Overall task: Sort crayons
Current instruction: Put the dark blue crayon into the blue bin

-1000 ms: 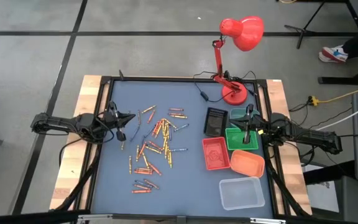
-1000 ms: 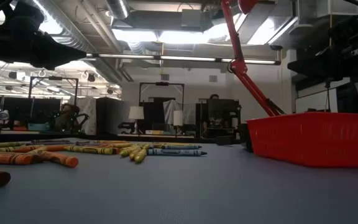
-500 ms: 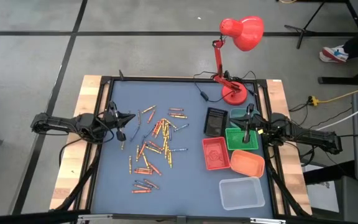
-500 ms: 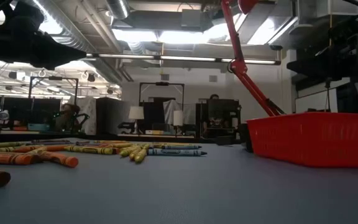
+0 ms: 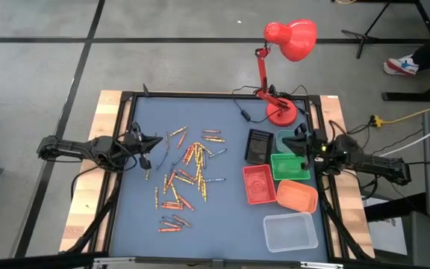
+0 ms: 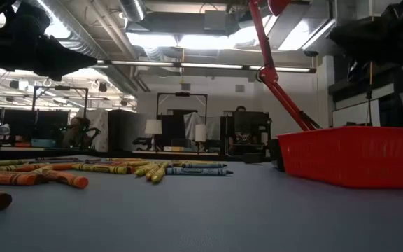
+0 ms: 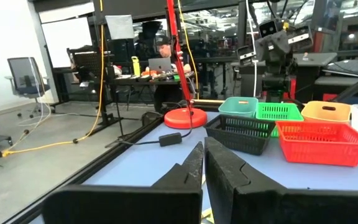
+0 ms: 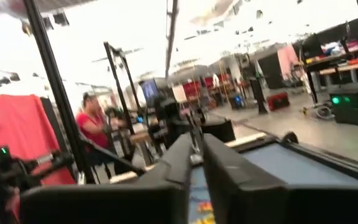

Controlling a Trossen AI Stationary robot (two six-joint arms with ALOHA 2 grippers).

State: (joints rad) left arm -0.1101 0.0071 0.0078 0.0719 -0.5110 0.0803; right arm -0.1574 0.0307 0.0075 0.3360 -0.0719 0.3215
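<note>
Crayons (image 5: 185,175) lie scattered across the table's (image 5: 222,224) left half — the left gripper (image 5: 157,141), pinched shut, waits beside them, while the right gripper (image 5: 298,134), jaws barely parted and empty, should reach across and grip one stick squarely.

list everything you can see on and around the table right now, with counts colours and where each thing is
crayons: dozens, mostly orange and red, some yellow, blue and green, scattered across the table's left-centre
trays: six, black, teal, green, red, orange and clear, clustered on the right half
desk lamp: one, red, base at the far right corner
cable: one, black, beside the lamp base
table: one, blue-grey top with wooden side edges
people: at least two, one at a desk with a laptop, another in a red shirt on the opposite side of the room
left gripper: one, dark, shut, empty, at the left edge near the crayons
right gripper: one, dark, above the teal and green trays
</note>
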